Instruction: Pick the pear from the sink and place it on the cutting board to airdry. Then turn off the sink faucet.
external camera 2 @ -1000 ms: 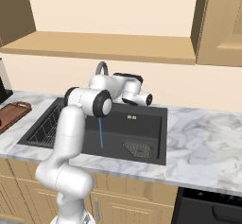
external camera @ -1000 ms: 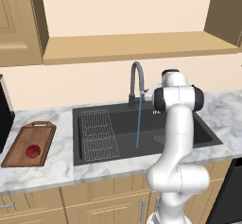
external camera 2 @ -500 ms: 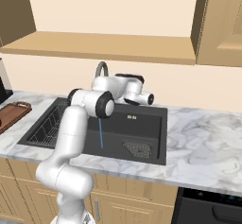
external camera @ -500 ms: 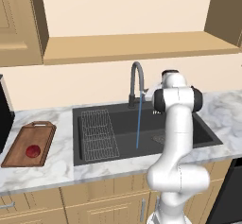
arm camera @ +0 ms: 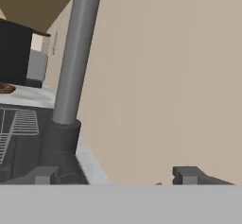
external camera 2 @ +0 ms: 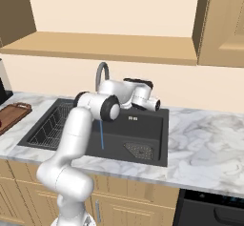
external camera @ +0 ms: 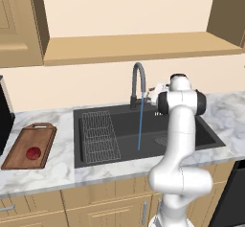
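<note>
Pear [external camera: 33,153] was already on the cutting board [external camera: 19,153], well off to the far side of the sink [external camera: 119,137] from the end effector [arm camera: 113,176], so the fruit half looked done; water was running, a thin blue stream dropping from the spout into the basin. The remaining job was the sink faucet [external camera: 137,85]. The end effector sat right at the faucet base, behind the basin on the table [external camera 2: 205,139] strip by the wall. In the hand view the faucet's straight riser stood just ahead of it and toward one fingertip [arm camera: 45,175], with the other fingertip [arm camera: 189,174] well apart on the wall side, so the end effector was spread wide and held nothing. The riser's long axis ran upright, leaning slightly in that rolled view. The key relation was that the faucet collar lay directly in front, nearly touching the one fingertip. The small side lever could not be made out, so which way to push was a judgement call only. The faucet was slim, smooth, dark grey and round in section, with a wider collar at the foot. The sink was matte dark grey with a wire rack [external camera: 99,134] and a drain grate [external camera 2: 139,149]. The board was brown wood with a raised rim. The table was grey-veined marble.
</note>
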You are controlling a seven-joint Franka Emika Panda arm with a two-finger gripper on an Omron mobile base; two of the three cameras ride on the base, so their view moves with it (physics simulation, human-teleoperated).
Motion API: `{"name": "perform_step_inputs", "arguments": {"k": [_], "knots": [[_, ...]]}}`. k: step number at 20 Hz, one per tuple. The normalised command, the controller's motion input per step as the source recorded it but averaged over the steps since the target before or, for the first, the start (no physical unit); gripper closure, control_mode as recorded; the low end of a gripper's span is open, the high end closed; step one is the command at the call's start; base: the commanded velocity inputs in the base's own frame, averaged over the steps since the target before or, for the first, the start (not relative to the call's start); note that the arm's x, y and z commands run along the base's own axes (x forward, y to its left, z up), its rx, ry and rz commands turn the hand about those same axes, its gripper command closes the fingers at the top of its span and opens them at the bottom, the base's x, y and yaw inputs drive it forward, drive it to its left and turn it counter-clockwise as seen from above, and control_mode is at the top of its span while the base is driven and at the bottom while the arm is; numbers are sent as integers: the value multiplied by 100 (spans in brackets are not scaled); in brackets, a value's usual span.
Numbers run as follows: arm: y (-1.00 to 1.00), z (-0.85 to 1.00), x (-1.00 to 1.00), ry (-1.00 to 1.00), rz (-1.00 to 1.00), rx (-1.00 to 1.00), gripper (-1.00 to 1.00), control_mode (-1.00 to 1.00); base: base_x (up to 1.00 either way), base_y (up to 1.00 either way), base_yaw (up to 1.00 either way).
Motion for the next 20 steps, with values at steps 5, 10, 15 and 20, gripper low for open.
{"name": "perform_step_inputs", "arguments": {"k": [5,10,15,20], "knots": [[-37,-23,9,-10,9,0,-100,-100,0,0,0],[-24,-22,32,-2,8,7,-100,-100,0,0,0],[-15,-6,42,0,6,17,-100,-100,0,0,0],[-2,-8,45,8,4,21,-100,-100,0,0,0]]}}
